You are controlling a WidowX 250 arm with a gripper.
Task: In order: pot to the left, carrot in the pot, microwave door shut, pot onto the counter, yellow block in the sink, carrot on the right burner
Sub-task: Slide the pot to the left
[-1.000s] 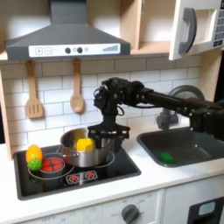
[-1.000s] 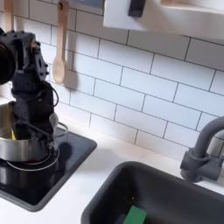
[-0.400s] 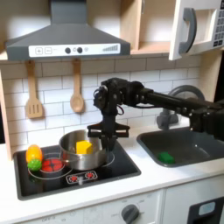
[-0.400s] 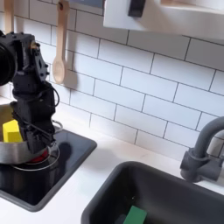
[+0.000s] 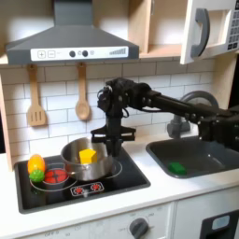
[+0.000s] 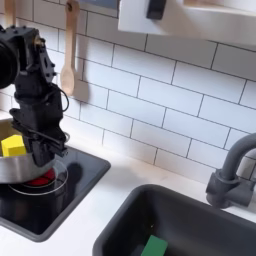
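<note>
i log a shiny steel pot (image 5: 90, 168) holding a plain yellow block (image 5: 87, 155). the carrot (image 5: 36, 168) reads orange-yellow with a green tip. the cooktop (image 5: 112, 180) is black, with red burner rings (image 6: 40, 181). i note white wall tiles (image 6: 150, 95) with grey grout, a pale cream counter (image 5: 177, 190), a dark grey sink (image 6: 205, 228), and a flat green piece (image 6: 154, 246) inside it.

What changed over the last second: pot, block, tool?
The tool rose from low at the pot's rim to just above it, closed and empty. The pot slid slightly toward the first exterior view's left on the cooktop. The yellow block remains inside the pot. The carrot on the left burner, the open microwave door and the sink are unchanged.
</note>
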